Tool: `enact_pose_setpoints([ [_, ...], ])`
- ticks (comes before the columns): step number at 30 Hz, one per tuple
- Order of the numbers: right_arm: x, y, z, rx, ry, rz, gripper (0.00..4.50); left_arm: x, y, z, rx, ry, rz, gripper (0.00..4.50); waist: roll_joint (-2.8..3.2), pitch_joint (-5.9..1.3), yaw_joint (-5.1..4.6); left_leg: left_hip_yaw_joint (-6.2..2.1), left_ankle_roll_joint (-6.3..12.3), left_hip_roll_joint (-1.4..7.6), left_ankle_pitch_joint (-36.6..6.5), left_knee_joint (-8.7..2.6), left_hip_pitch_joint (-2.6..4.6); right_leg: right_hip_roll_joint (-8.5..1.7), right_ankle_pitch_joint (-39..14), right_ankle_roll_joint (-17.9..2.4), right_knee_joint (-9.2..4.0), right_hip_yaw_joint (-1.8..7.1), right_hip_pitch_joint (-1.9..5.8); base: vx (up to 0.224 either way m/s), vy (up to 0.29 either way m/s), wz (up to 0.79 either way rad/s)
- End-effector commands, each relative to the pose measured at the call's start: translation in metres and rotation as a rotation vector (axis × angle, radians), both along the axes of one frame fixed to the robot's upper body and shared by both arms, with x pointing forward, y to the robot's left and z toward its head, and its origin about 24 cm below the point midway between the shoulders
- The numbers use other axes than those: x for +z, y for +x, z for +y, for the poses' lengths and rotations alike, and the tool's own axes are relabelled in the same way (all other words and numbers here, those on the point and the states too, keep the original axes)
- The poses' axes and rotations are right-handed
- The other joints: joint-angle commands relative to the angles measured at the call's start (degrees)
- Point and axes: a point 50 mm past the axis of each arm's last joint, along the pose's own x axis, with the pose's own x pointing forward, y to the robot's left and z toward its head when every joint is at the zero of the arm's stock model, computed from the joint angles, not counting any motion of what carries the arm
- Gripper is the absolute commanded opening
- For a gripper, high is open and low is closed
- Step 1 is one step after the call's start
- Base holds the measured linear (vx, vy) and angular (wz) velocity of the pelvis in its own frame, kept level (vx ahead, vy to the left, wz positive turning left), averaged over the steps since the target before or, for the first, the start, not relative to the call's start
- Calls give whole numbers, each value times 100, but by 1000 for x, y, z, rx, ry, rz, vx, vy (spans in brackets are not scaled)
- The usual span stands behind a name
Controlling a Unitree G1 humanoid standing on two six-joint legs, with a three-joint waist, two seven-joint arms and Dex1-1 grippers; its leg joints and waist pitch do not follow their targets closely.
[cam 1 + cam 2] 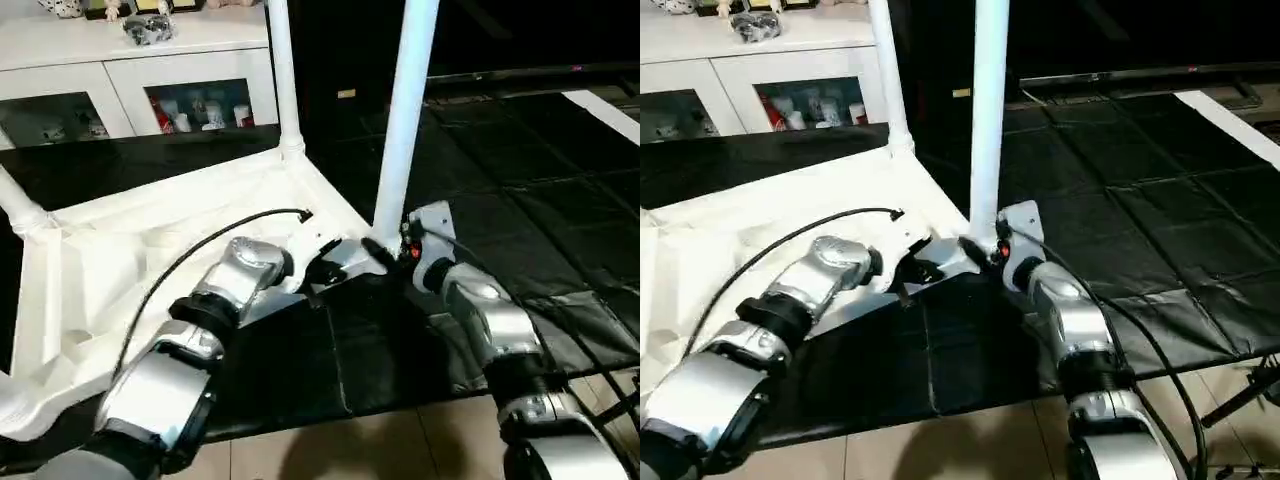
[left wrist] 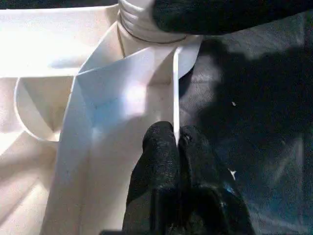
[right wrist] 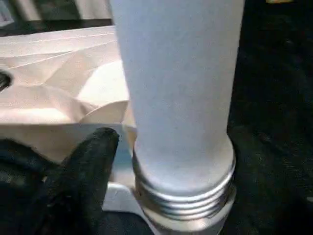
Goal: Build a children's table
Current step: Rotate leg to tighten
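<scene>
In the left eye view we see our tabletop (image 1: 150,250) lying upside down on the black-covered table, ribs up, so the corner sockets face us for fitting legs. One leg (image 1: 283,70) stands in the far corner, another leg (image 1: 405,110) rises from the near corner, and a third leg (image 1: 20,205) leans out at the picture's left edge. Our left pincer (image 1: 325,268) reaches to the near corner's rim, and our right pincer (image 1: 385,250) sits at the base of the near leg. A white cabinet (image 1: 130,80) stands well behind.

The right eye view shows the same: both our arms meet at that near corner, with the near leg upright between them.

In the left wrist view our left pincer (image 2: 177,142) is closed on the thin rim wall (image 2: 175,93) of the tabletop; we judge this steadies the top while the leg is worked.

In the right wrist view the leg's threaded collar (image 3: 183,191) still shows above the socket, so we judge it is not fully screwed in. One black finger (image 3: 90,161) of our right pincer lies beside it; that pincer stands loose.
</scene>
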Motion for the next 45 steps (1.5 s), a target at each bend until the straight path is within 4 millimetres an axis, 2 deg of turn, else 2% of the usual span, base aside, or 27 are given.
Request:
enact_pose_setpoints([
  [1,-3,-12,25,202,13,-7,413,18,3,-7,-74,-31,-94,0,-110,-402,28,-61,688,170,-450,-341,-31,-426,-1518,-719,-408,362,401,0,0,0],
  [7,6,-24,-13,344,1,-56,446,14,-9,7,-270,-19,-56,0,-106,-413,86,-54,824,203,-388,-322,-43,-420,-1219,-810,-357,370,406,0,0,0],
  [9,9,-28,-25,416,-20,-36,446,13,-12,12,-327,-4,-42,0,-85,-411,148,-48,833,202,-448,-316,-24,-422,-1326,-813,-375,367,392,0,0,0],
  [11,12,-31,-32,482,-34,-15,446,12,-14,17,-374,20,-24,0,-74,-415,195,-49,816,224,-468,-318,-4,-423,-1274,-834,-364,382,375,0,0,0],
  [15,18,-37,-39,626,-116,3,446,10,-22,24,-498,48,10,0,-86,-416,261,-57,755,224,-530,-326,-8,-427,-1310,-822,-363,377,386,0,0,0],
  [19,18,-37,-40,695,-154,19,446,10,-25,26,-555,70,26,0,-86,-416,319,-59,651,243,-578,-337,1,-441,-1395,-828,-357,385,369,0,0,0],
  [20,19,-36,-39,717,-161,21,446,10,-26,26,-578,82,30,0,-106,-416,321,-52,645,241,-577,-338,9,-435,-1399,-832,-363,386,366,0,0,0],
  [24,20,-34,-35,749,-159,30,446,10,-27,27,-613,101,34,0,-99,-412,330,-53,612,241,-586,-338,10,-436,-1434,-845,-357,394,359,0,0,0],
  [25,21,-33,-34,756,-157,34,420,10,-28,28,-622,103,35,0,-98,-416,335,-59,626,244,-554,-338,-1,-440,-1391,-845,-348,394,368,0,0,0],
  [26,20,-33,-32,765,-158,35,412,10,-28,28,-629,104,37,0,-119,-420,336,-61,631,243,-529,-339,-6,-441,-1373,-836,-343,390,375,0,0,0],
  [29,19,-31,-29,777,-168,39,409,10,-29,29,-643,108,39,0,-107,-424,344,-59,632,244,-477,-333,-5,-444,-1341,-837,-337,391,366,0,0,0],
  [31,18,-31,-29,783,-168,42,378,9,-29,29,-643,108,39,0,-106,-421,332,-63,630,244,-483,-335,-13,-445,-1346,-852,-333,387,371,0,0,0],
  [39,18,-31,-29,798,-154,48,317,8,-30,31,-651,117,42,0,-109,-419,332,-59,628,239,-513,-335,-14,-443,-1410,-805,-345,389,374,0,0,0],
  [41,18,-32,-29,802,-147,52,286,8,-30,32,-651,120,43,0,-107,-421,332,-59,626,241,-504,-336,-11,-441,-1428,-801,-346,389,371,0,0,0],
  [45,17,-33,-27,806,-134,59,272,7,-30,32,-636,125,44,0,-112,-421,329,-62,632,246,-481,-336,-10,-439,-1367,-821,-337,390,370,0,0,0],
])
